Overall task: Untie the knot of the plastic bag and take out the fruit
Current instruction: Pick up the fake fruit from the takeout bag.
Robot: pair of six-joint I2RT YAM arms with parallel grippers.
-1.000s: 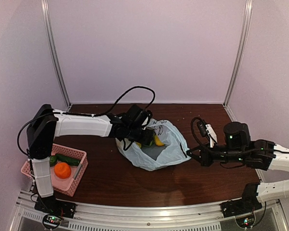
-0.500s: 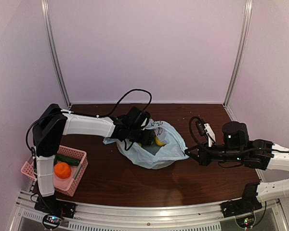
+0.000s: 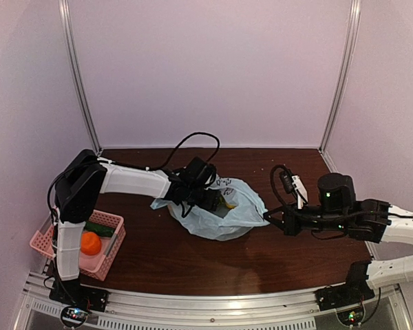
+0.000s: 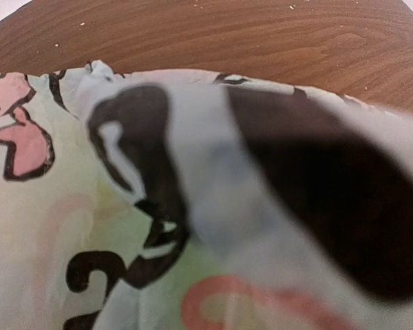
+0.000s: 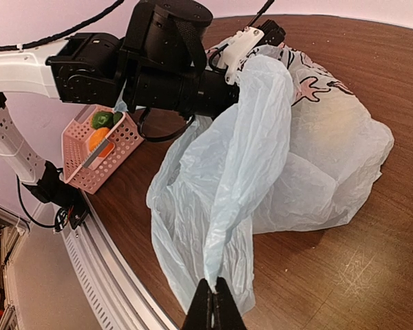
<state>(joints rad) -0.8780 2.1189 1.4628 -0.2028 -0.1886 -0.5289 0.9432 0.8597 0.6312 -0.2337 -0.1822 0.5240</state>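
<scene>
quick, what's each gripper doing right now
left gripper: inside the bag, cannot tell open or closed
right gripper: closed, pinching the bag

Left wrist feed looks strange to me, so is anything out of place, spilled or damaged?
Nothing looks spilled or torn. The plastic bag drapes over the left gripper inside its mouth, so that camera sees mostly printed plastic. The right gripper pinches a stretched strip.

Wooden table (image 3: 165, 256); plastic bag (image 3: 239, 212), pink basket (image 3: 113, 251)

pink perforated basket (image 3: 114, 242) at near-left corner of dark wooden table (image 3: 193, 265); metal rail (image 3: 213, 302) along near edge.
</scene>
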